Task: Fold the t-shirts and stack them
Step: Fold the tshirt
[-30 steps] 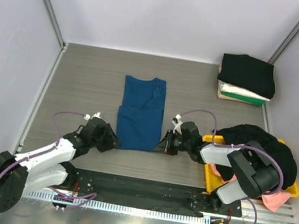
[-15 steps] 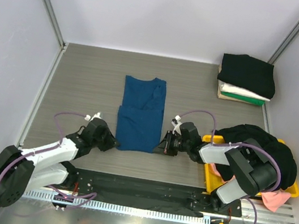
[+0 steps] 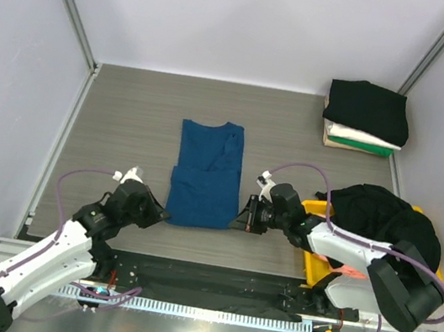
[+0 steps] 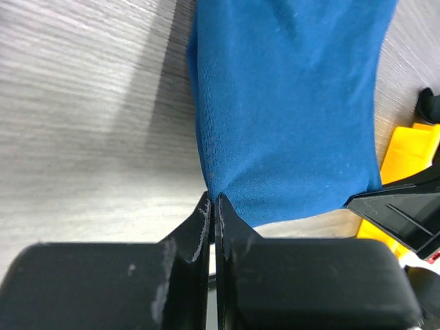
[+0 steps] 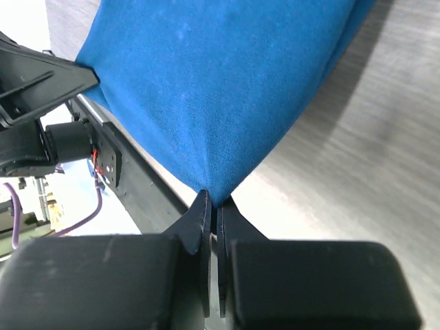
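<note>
The blue t-shirt (image 3: 206,176) lies on the counter (image 3: 128,116) with its near end lifted, well to the left of the yellow bin (image 3: 318,206), already narrowed to a long strip with its collar at the end farthest from the arms. The left tool (image 3: 164,214) is clamped on the near hem corner on the side away from the bin. The right tool (image 3: 240,218) is clamped on the 2nd near corner, the one on the bin's side. Each wrist view shows fingers pressed together with a peak of blue cloth drawn up between them.

The cloth is thin, light and limp, so it will sag between the 2 grips and slide easily over the smooth wood. Holding both hem corners at once looks right, since equal tension should keep the edge straight for the fold towards the collar.

Beyond the bin sits a stack (image 3: 366,118) of finished shirts, and a black t-shirt (image 3: 384,219) is heaped over the bin.
</note>
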You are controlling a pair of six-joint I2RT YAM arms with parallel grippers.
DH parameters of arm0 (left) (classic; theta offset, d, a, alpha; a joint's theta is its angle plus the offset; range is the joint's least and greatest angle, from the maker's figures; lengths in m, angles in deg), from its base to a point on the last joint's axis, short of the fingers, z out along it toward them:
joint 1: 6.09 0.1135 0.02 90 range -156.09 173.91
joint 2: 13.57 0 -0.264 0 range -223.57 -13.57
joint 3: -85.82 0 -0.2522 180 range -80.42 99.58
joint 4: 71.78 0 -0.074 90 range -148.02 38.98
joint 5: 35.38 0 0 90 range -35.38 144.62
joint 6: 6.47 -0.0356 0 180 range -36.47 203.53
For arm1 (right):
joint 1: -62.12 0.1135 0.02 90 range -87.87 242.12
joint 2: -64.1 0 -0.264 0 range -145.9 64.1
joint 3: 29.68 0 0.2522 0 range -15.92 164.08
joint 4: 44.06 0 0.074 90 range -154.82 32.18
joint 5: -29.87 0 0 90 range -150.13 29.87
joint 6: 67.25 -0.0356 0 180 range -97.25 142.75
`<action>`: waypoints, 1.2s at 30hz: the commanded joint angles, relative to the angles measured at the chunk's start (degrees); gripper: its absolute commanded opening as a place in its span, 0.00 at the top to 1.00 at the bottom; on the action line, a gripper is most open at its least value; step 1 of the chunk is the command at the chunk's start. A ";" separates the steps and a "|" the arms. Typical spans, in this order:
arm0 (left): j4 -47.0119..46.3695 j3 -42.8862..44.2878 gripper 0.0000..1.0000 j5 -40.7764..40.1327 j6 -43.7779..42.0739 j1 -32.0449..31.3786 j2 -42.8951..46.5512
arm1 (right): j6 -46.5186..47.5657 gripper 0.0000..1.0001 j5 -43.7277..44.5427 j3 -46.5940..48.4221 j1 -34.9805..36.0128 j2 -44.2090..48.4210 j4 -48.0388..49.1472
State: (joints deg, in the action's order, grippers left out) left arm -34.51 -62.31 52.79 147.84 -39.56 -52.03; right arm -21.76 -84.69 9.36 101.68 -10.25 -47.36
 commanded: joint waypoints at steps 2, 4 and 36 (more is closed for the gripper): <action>11.03 2.10 1.00 -2.84 0.46 -0.36 4.00 | 0.92 0.99 4.16 -0.14 1.49 5.08 -7.38; 13.05 2.81 1.00 -2.05 1.07 -0.54 6.02 | 0.31 0.99 4.95 -0.32 2.19 6.49 -9.31; 20.71 44.91 1.00 -0.57 -12.89 10.94 -25.24 | 20.42 0.99 15.24 48.27 -10.10 -10.71 -46.67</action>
State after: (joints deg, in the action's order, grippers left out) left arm -13.31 -19.58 50.80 139.65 -33.68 -74.89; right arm -7.23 -70.74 52.94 94.48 -18.18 -91.23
